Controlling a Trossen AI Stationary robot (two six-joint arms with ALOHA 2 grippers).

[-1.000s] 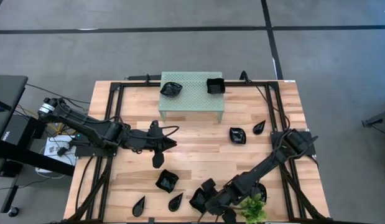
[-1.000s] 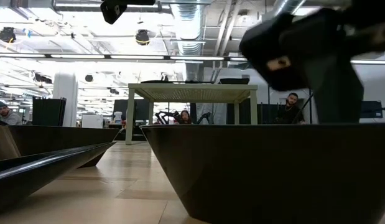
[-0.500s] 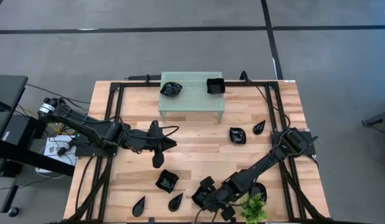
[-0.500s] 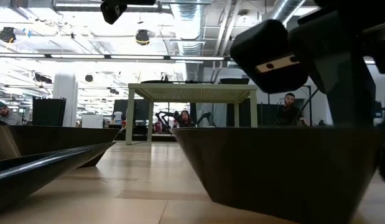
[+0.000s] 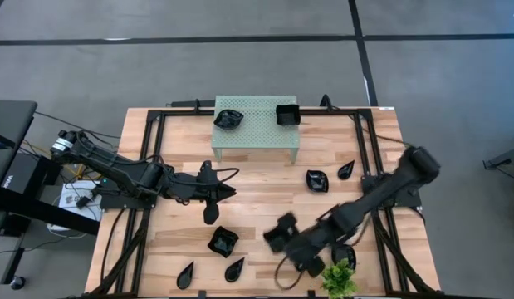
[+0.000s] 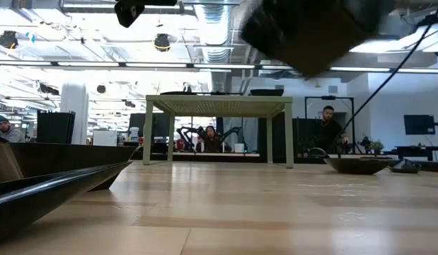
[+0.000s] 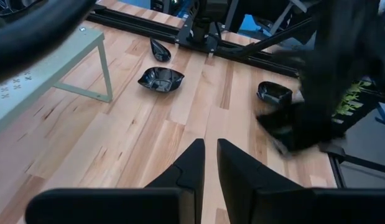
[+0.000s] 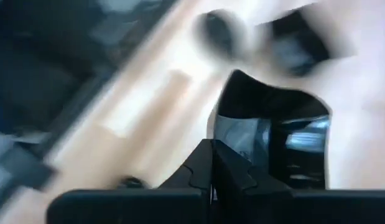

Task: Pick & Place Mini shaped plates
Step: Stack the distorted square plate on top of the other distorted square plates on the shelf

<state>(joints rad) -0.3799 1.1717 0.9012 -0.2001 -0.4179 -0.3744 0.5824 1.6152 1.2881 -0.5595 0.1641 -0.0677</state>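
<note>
A square mini shaped plate (image 8: 273,146) is pinched by its rim between the nearly closed fingers of the right gripper (image 5: 280,232), which is seen in the high view raised above the surface (image 5: 265,203) at about 5 o'clock. The left gripper (image 5: 226,193) is held over the surface at 9 o'clock, its fingers (image 7: 192,165) close together with a narrow gap and nothing between them. Two plates (image 5: 228,119) are seen on the pale green stand (image 5: 255,133) at 12 o'clock. Others (image 5: 317,180) lie at 3 o'clock, and more (image 5: 222,242) at 7 o'clock, near the front edge. A small green plant (image 5: 339,278) stands at 5 o'clock.
</note>
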